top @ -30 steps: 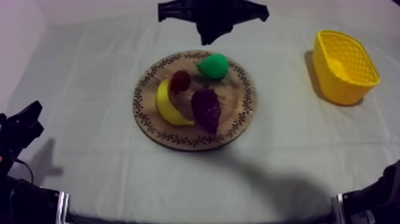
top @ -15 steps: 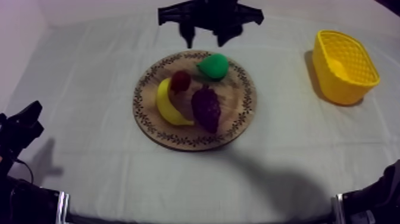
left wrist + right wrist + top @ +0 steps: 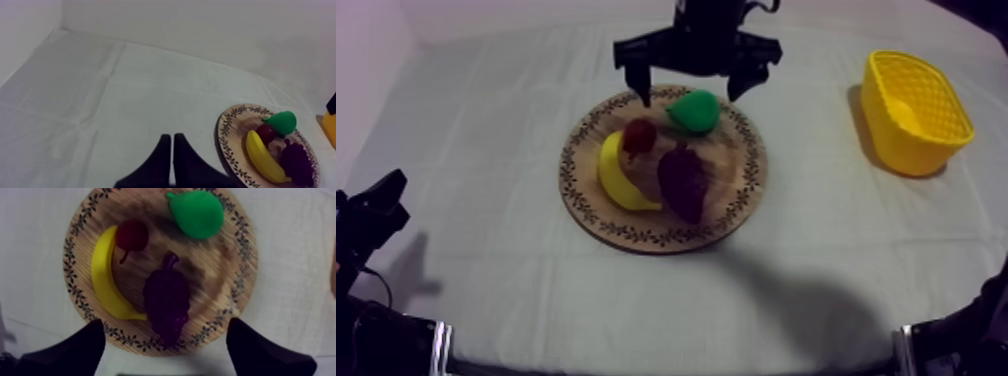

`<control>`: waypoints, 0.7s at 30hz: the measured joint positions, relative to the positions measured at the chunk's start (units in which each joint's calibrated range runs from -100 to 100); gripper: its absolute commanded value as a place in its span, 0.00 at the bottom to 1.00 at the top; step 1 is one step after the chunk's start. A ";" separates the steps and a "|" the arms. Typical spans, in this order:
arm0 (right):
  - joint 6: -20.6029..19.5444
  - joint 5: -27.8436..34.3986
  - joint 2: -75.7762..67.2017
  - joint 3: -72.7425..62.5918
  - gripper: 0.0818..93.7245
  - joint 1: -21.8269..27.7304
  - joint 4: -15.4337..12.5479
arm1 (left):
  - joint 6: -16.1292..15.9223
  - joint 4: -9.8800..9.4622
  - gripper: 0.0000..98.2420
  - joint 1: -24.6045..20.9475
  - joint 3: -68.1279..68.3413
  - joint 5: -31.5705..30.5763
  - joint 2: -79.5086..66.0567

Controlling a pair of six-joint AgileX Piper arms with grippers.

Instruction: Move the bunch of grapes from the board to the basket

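Note:
The dark purple bunch of grapes (image 3: pixel 683 183) (image 3: pixel 166 300) lies on the round wooden board (image 3: pixel 738 168) (image 3: pixel 222 273), toward its near right part, beside the banana. My right gripper (image 3: pixel 693 88) (image 3: pixel 166 324) hangs open above the board's far rim, over the pear, fingers spread wide with nothing between them. In the right wrist view its two fingers straddle the board, with the grapes below them. The yellow basket (image 3: pixel 916 110) stands at the far right and holds nothing. My left gripper (image 3: pixel 172 140) (image 3: pixel 381 200) rests shut at the left edge, well away from the board (image 3: pixel 231 131).
A yellow banana (image 3: pixel 616 180), a small red fruit (image 3: pixel 639 135) and a green pear (image 3: pixel 694 110) share the board with the grapes (image 3: pixel 297 162). Bare cloth lies between board and basket. A pale wall rises behind the table.
My right gripper has gone from shut to wide open and has come down a little. Fruit, basket and left arm have not moved.

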 measured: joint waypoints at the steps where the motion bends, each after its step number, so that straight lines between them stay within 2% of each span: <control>1: 0.21 -1.05 0.39 1.14 0.98 0.08 -0.26 | 0.00 0.00 0.00 0.00 0.00 0.00 0.00; 12: 2.84 -15.72 6.15 12.96 0.93 0.71 -3.51 | 0.00 0.00 0.00 0.00 0.00 0.00 0.00; 21: 5.23 -24.78 11.61 13.98 0.89 0.96 -5.03 | 0.00 0.00 0.00 0.00 0.00 0.00 0.00</control>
